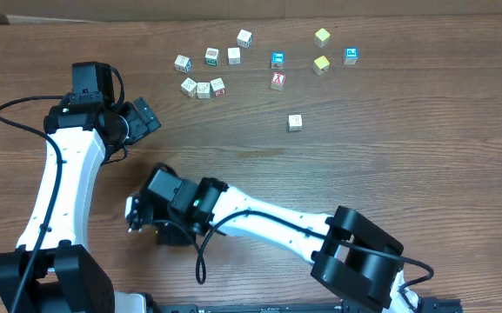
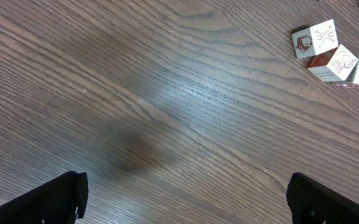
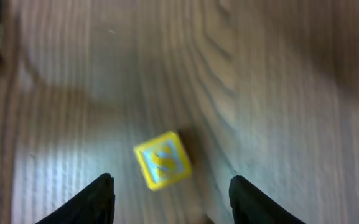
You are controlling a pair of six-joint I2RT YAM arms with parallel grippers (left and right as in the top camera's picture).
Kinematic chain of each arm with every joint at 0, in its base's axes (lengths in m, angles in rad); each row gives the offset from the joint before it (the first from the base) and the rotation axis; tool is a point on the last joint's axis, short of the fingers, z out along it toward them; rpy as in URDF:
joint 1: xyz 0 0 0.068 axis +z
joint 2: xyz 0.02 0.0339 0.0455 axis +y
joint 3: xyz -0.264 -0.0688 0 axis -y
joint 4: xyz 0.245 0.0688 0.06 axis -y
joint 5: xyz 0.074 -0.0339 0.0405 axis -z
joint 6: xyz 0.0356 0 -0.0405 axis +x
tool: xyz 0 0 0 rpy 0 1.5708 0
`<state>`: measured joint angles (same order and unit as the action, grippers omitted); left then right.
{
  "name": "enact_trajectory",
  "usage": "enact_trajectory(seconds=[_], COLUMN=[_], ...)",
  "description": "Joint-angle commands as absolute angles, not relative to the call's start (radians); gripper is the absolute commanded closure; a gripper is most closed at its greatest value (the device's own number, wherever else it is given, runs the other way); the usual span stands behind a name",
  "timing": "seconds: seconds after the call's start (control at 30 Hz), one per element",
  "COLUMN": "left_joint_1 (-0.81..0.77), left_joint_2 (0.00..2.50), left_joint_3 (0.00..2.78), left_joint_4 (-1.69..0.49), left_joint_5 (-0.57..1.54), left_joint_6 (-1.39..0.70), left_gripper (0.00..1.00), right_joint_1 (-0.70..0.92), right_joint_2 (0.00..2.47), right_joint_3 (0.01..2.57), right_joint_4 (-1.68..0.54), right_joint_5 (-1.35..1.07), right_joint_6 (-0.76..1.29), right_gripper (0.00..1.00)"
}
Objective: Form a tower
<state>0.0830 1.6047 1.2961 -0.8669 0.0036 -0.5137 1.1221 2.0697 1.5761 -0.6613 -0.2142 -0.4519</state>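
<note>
No tower shows in any view; the cubes I see lie singly or side by side. In the right wrist view a yellow-edged cube with a yellow letter [image 3: 162, 159] lies blurred on the wood. My right gripper [image 3: 172, 179] is open just behind it, with one finger on each side and neither touching. Overhead, the right gripper [image 1: 136, 217] hangs near the table's front left and covers that cube. My left gripper [image 2: 186, 186] is wide open over bare wood. Overhead, the left gripper [image 1: 146, 117] is left of a row of three pale cubes [image 1: 204, 88]. The left wrist view shows these pale cubes [image 2: 335, 53] at top right.
Several loose cubes are scattered along the far side: pale ones [image 1: 234, 56], a blue one [image 1: 277, 59], a red-marked one [image 1: 277, 81], two yellow ones [image 1: 322, 36] and another blue one [image 1: 351, 56]. A lone pale cube [image 1: 295, 122] sits nearer the middle.
</note>
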Motion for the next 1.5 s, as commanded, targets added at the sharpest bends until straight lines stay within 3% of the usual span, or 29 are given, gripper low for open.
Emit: enact_trajectory(seconds=[0.0, 0.13, 0.57, 0.97, 1.47], left_joint_1=[0.084, 0.084, 0.084, 0.084, 0.084], left_joint_2=[1.603, 1.603, 1.603, 1.603, 1.603], left_joint_3=[1.309, 1.309, 1.309, 1.309, 1.309], left_joint_4=[-0.863, -0.863, -0.863, -0.863, -0.863], left_joint_5=[-0.010, -0.010, -0.010, -0.010, -0.010], left_joint_6=[-0.497, -0.497, -0.497, -0.497, -0.497], left_gripper=[0.00, 0.00, 0.00, 0.00, 0.00], right_joint_1=[1.146, 1.156, 1.156, 1.156, 1.147], right_joint_2=[2.095, 2.111, 2.184, 2.190, 2.066], right_joint_3=[1.569, 1.569, 1.569, 1.569, 1.628], right_joint_4=[-0.642, -0.624, -0.598, -0.584, -0.702], right_joint_5=[-0.224, -0.222, -0.221, -0.218, -0.191], right_joint_6=[-0.450, -0.465, -0.638, -0.637, -0.625], right_gripper=[0.43, 0.39, 0.41, 0.81, 0.81])
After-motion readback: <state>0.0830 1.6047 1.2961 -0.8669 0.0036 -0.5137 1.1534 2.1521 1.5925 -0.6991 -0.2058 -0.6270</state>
